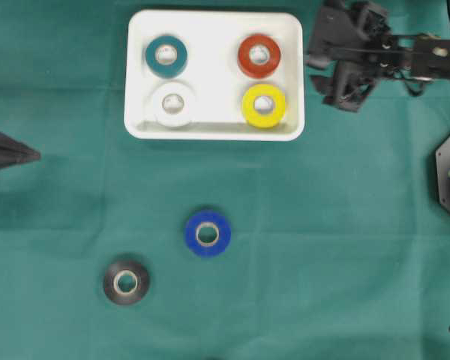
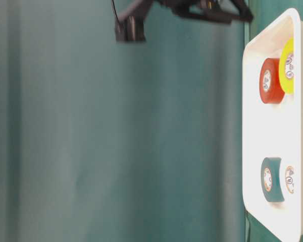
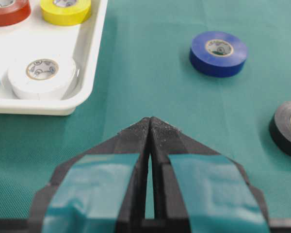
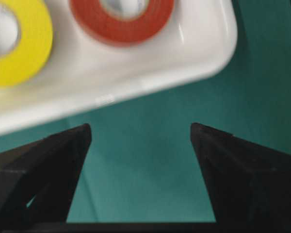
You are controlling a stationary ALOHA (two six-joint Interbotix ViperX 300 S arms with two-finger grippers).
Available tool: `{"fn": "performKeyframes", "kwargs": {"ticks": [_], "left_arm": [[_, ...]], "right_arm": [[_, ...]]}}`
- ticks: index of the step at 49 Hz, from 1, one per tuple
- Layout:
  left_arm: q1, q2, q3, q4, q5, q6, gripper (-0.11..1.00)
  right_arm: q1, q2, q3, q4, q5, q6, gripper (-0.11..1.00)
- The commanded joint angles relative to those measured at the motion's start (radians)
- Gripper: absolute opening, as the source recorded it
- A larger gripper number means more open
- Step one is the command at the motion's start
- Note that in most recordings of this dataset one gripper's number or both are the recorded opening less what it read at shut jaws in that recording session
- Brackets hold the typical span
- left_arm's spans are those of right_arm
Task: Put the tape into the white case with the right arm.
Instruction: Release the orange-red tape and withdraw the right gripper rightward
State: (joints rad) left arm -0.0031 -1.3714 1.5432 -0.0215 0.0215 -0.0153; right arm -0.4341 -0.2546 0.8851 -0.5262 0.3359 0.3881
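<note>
Reaching for the next roll comes now: your right gripper (image 1: 331, 66) hangs just beside the white case (image 1: 214, 132) at its 3 o'clock edge, jaws spread and empty. Swing toward 7 o'clock to the blue tape (image 1: 208, 232) on the cloth, centre the fingers across it, then descend straight. The left gripper (image 3: 150, 127) sits pressed together; leave it.

A teal-green cloth (image 1: 322, 262) with a fine weave covers the whole worktop, lying mostly flat under soft, even light, with faint creases across it and gentle folds in the table-level view.
</note>
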Motion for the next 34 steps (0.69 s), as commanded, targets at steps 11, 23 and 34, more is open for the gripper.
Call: {"fn": "performKeyframes", "kwargs": {"ticks": [11,23,34], "left_arm": [[-0.002,0.006,-0.011,-0.002,-0.011,0.000,0.00],[-0.002,0.006,-0.011,-0.002,-0.012,0.002,0.00],[-0.002,0.006,-0.011,-0.002,-0.011,0.000,0.00]], "right_arm": [[0.002,-0.319,0.219,-0.003,-0.052,0.006,0.51],[0.002,-0.627,0.387,0.008,-0.078,0.014,0.50],[0.003,-0.764,0.440,0.015,-0.100,0.014,0.50]]}}
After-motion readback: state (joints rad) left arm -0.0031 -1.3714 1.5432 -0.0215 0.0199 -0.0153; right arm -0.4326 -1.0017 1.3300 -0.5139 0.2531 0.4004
